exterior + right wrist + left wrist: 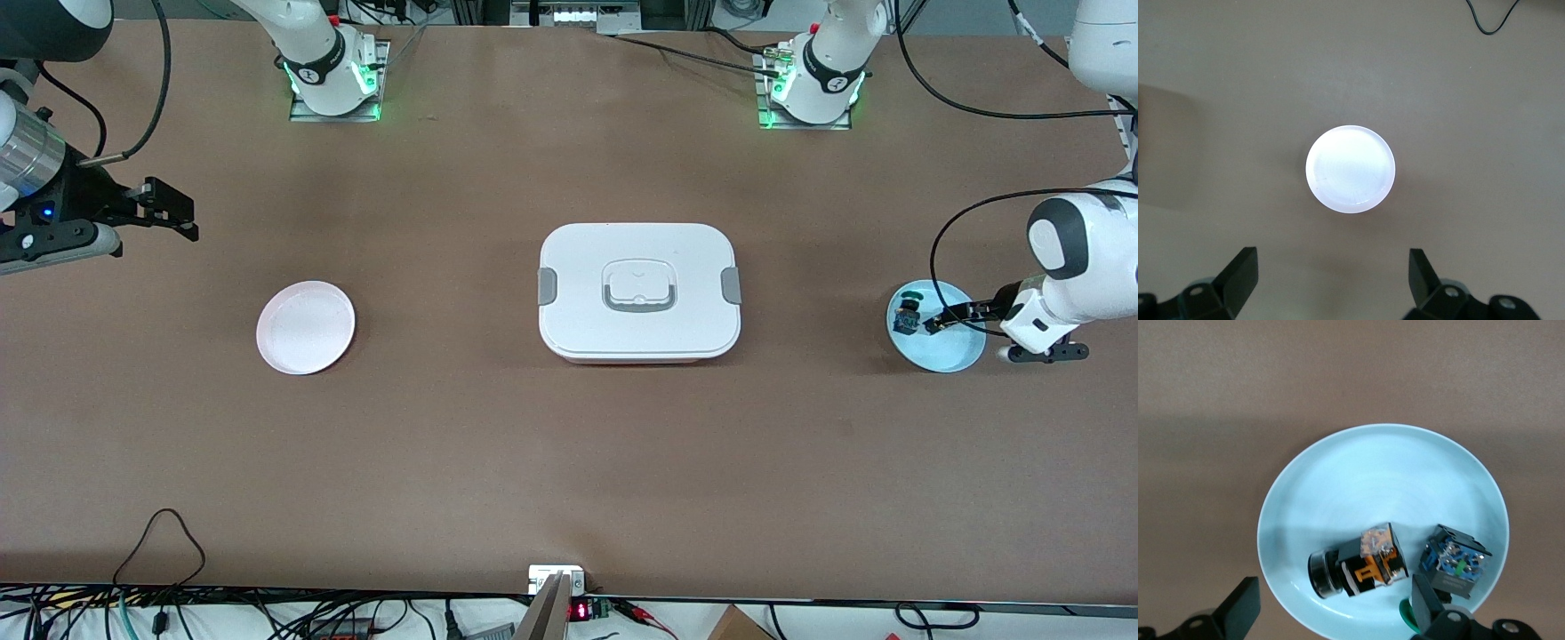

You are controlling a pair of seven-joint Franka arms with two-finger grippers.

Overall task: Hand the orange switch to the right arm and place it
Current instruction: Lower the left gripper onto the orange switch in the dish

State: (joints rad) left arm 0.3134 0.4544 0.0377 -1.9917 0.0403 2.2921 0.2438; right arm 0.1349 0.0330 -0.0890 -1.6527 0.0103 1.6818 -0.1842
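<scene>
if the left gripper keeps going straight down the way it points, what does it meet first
Most likely the orange switch, lying on its side in the blue plate: it sits between the open jaws of the left gripper. The green switch lies just beside one jaw, so depth is uncertain.

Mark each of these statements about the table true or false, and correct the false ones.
1. The orange switch lies in the light blue dish. True.
2. The left gripper is shut on the orange switch. False: its jaws stand open over the dish and hold nothing.
3. The green-capped switch lies in the pink plate. False: it lies in the blue dish beside the orange switch.
4. The white box at the table's middle has its lid on. True.
5. The right gripper is open, up over the table toward the right arm's end. True.
</scene>
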